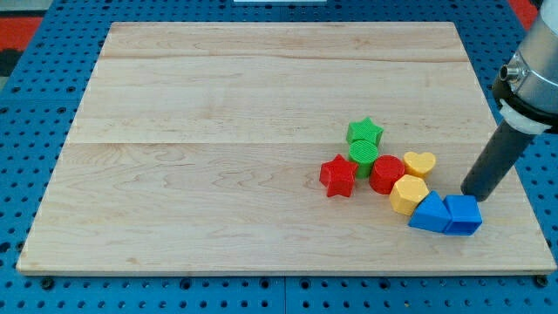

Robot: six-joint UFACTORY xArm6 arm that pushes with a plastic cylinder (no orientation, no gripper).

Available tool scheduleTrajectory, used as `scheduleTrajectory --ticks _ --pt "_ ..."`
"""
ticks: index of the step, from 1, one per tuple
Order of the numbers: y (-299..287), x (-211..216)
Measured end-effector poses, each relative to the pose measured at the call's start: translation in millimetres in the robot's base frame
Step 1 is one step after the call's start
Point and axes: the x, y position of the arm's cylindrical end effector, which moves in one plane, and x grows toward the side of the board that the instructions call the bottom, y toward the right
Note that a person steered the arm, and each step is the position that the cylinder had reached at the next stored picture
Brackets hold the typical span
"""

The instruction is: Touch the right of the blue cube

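The blue cube (463, 215) sits near the board's bottom right, touching a blue triangular block (428, 213) on its left. My tip (472, 194) is just above the cube's upper right corner, very close to it or touching it. The dark rod slants up to the view's right edge.
A cluster lies left of the blue blocks: yellow hexagon (408, 194), yellow heart (419, 163), red cylinder (386, 174), red star (338, 176), green star (364, 133), green cylinder (364, 154). The wooden board's (218, 131) right edge is near the cube.
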Motion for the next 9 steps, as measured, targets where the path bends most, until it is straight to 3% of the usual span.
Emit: scheduleTrajectory --ticks 2,4,6,8,9 --pt "10 0" --pt "56 13" --pt "48 13" --pt "1 17" --pt "31 51"
